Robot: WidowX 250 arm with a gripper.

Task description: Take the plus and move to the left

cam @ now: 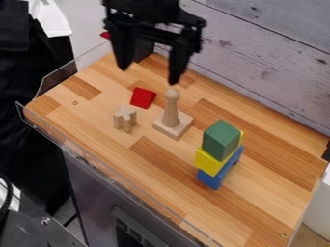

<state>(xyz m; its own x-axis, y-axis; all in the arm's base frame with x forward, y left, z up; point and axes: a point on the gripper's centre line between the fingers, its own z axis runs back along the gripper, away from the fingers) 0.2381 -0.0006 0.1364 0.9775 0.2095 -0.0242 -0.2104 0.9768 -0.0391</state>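
Camera view: we see the hand (149, 75) spread. If we descend off-centre toward the plus (125, 116), we could clip the nearby peg (171, 115).

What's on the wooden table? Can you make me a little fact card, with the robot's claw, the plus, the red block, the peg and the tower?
claw: gripper, fingers spread apart, nothing between them, up above the table
plus: plain wood plus, on the tabletop
red block: red block, near the plus
peg: wooden peg, standing upright on a square base
tower: green block on top, yellow under it, blue at the bottom
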